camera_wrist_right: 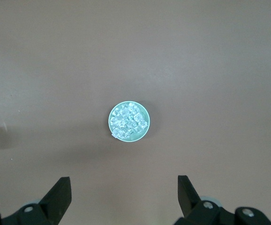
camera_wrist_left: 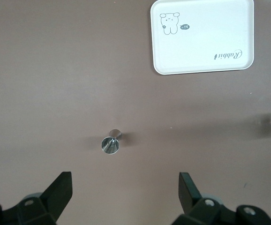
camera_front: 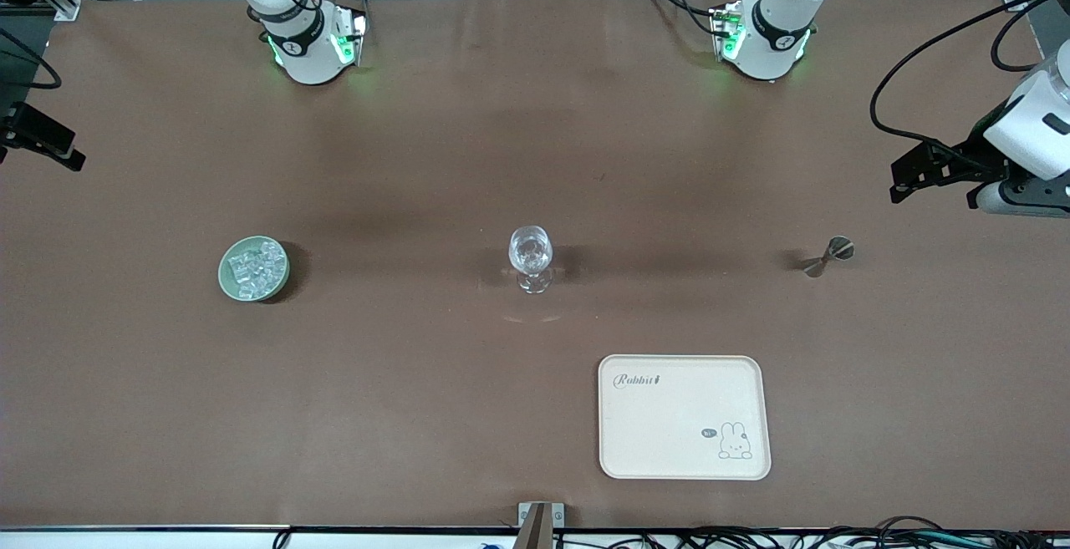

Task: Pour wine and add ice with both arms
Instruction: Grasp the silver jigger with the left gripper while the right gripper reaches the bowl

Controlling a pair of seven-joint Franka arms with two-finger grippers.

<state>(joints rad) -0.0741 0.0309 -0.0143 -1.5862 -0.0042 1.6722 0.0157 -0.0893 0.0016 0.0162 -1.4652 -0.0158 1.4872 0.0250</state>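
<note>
Ice (camera_front: pixel 253 269) lay heaped in a small green bowl (camera_front: pixel 226 275) toward the right arm's end of the desk (camera_front: pixel 418 156), with the stemmed glass (camera_front: pixel 531 258) standing upright at mid-desk and a small steel jigger (camera_front: pixel 827 255) toward the left arm's end; a cream rabbit tray (camera_front: pixel 684 416) sat nearer the front camera. Your right gripper (camera_wrist_right: pixel 121 197) hung high over the bowl, fingers (camera_wrist_right: pixel 60 192) spread wide and holding nothing; your left gripper (camera_wrist_left: pixel 124 194) hovered likewise over the jigger, fingers (camera_wrist_left: pixel 188 187) wide and empty. You would likely have found the cubes light, hard and slick, apt to squirt from a pinch, so you were best placed taking one across flat faces. The glass looked thin and top-heavy; its stem seemed the safest hold. The jigger's narrow waist offered a firm, stiff grip.
</note>
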